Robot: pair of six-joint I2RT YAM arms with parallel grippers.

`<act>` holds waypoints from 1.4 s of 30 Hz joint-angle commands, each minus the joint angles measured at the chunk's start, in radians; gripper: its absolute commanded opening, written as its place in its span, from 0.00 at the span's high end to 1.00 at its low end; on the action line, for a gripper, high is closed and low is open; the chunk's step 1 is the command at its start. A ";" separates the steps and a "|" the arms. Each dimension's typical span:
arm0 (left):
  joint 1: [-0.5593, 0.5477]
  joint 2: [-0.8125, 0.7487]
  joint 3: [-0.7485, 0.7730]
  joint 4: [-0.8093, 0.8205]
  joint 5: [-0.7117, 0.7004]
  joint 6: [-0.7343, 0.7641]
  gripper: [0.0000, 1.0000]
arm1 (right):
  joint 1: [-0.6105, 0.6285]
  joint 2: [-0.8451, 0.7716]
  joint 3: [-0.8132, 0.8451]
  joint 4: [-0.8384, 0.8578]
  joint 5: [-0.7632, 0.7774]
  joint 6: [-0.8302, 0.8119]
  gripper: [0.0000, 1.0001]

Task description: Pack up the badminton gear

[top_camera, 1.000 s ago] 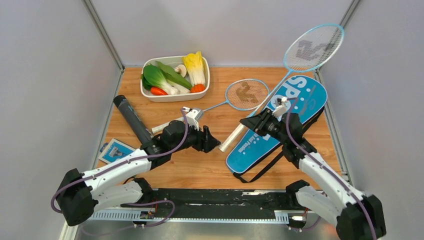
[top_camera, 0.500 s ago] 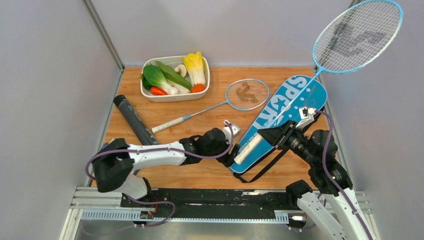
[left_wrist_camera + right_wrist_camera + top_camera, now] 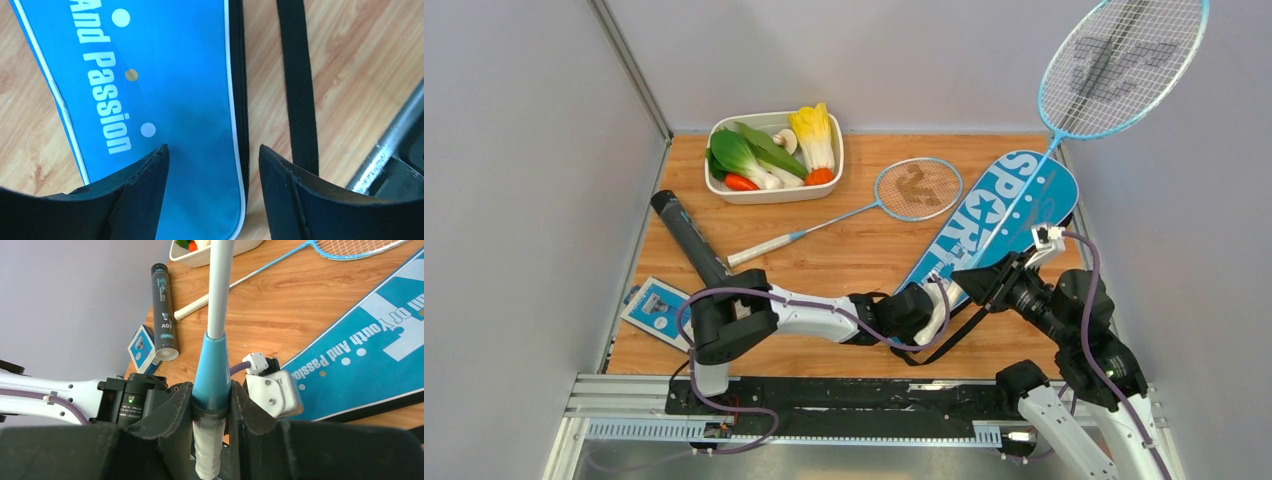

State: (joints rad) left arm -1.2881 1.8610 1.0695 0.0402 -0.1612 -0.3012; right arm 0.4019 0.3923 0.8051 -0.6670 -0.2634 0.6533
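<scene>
My right gripper (image 3: 986,283) is shut on the handle of a light-blue racket (image 3: 1124,65) and holds it up in the air, head high at the back right; its jaws clamp the lower end of the blue cone, just above the white grip. The blue "SPORT" cover (image 3: 994,215) lies flat on the table with its black strap (image 3: 297,75). My left gripper (image 3: 921,322) is open just above the cover's narrow near end (image 3: 165,75), one finger over the blue cloth, the other past its zipper edge. A second racket (image 3: 918,188) and the black tube (image 3: 689,240) lie on the table. No shuttlecocks show.
A white tray (image 3: 774,197) of toy vegetables stands at the back left. A small blue-and-white card (image 3: 656,303) lies at the near left by the tube's end. Grey walls close both sides and the back. A metal rail runs along the near edge.
My right gripper has lifted the racket off the cover and drawn back to the right. My left arm has reached right across the table to the cover's near end.
</scene>
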 commanded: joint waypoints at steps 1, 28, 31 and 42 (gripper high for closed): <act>-0.026 0.058 0.060 -0.035 -0.096 0.041 0.29 | 0.002 -0.023 0.047 0.050 0.000 -0.016 1.00; 0.157 -0.113 -0.099 0.162 0.099 -0.358 1.00 | 0.002 0.020 -0.052 -0.017 0.238 0.013 1.00; 0.171 -0.125 -0.088 0.162 0.109 -0.389 1.00 | 0.002 0.031 -0.075 -0.055 0.248 0.035 1.00; 0.264 -0.141 -0.089 0.249 0.195 -0.547 1.00 | 0.002 -0.042 -0.206 -0.145 0.362 0.192 1.00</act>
State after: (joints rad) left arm -1.0573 1.7638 0.9668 0.2024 0.0010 -0.7681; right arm 0.4015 0.4026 0.6353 -0.8082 0.0277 0.7677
